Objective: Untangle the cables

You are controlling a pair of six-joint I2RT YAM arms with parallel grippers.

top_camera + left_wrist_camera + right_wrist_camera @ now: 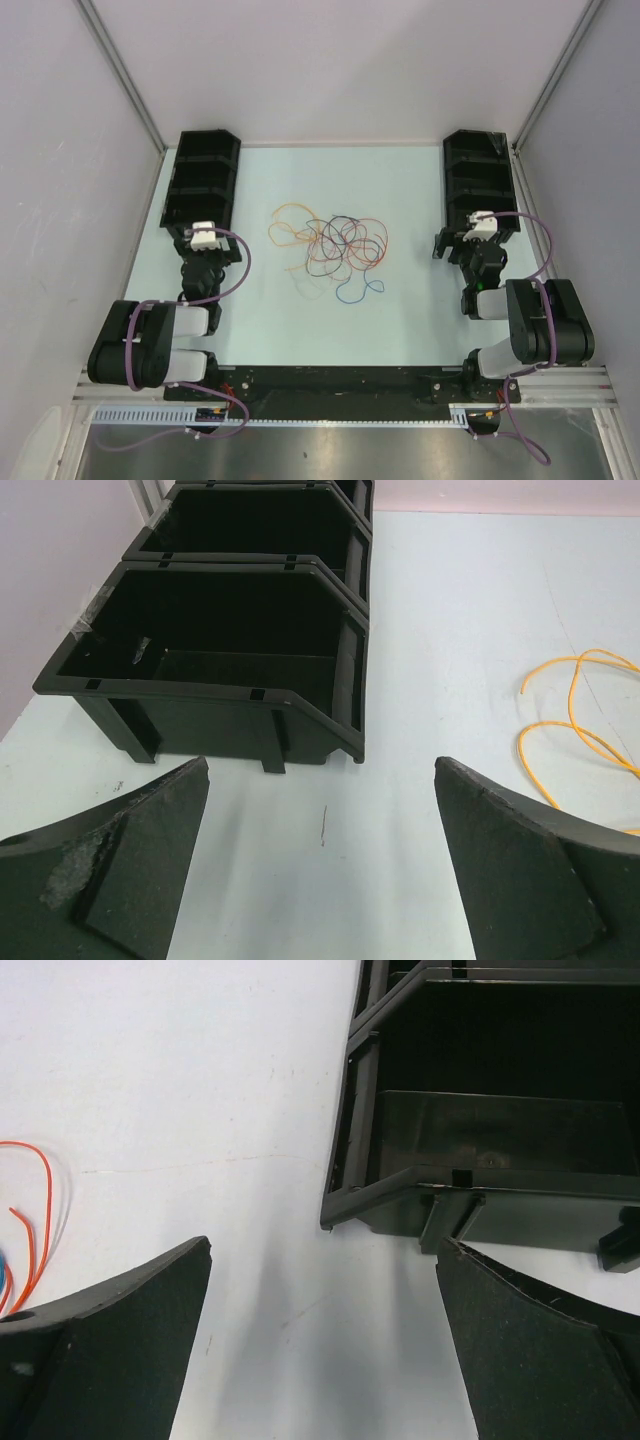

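1. Left gripper [320, 768] is seen with jaws spread wide and nothing held, just short of the left bins [220, 695].
2. Right gripper [324, 1248] is likewise spread and empty, faced toward the right bins [500, 1150].
3. Cables [335, 245] are noted in one loose tangle mid-table [300, 330], between the grippers and touched by neither.
4. Orange loops [560, 725] are logged at the tangle's left edge; a blue loop [352, 292] lies nearest the arm bases.

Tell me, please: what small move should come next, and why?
Probably swing the left gripper, its jaws open and empty beside the black plastic bins, toward the thin orange cable loop: it lies at the left edge of the tangled thin coloured cables, nearest that arm.
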